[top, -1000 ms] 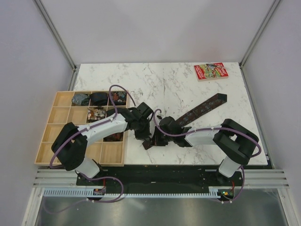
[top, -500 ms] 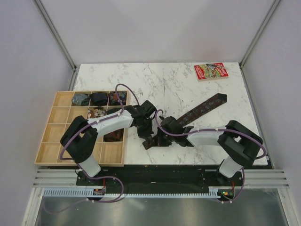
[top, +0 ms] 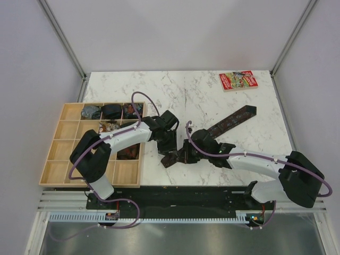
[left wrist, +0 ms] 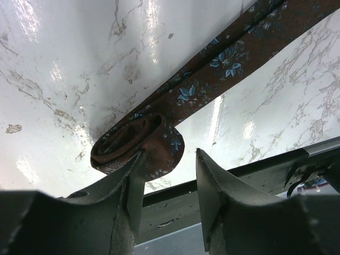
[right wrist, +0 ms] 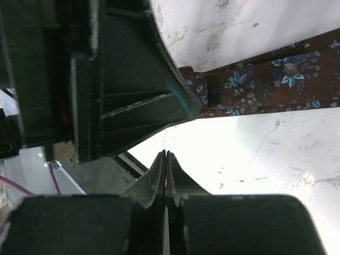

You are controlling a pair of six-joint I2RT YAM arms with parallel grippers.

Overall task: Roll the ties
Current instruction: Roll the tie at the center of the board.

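The left hand [left wrist: 170, 159] was spread at the necktie roll [left wrist: 142, 139]; the right hand [right wrist: 166, 156], at its 3 o'clock, was pressed together.

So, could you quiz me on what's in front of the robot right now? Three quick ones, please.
1. True or false: the tie lies fully unrolled.
2. The right gripper is: A) wide open; B) shut on nothing; C) shut on the tie.
3. Fill in: the wooden tray sits on the robot's ____ side.
Key: 1 false, its near end is rolled up; 2 B; 3 left.
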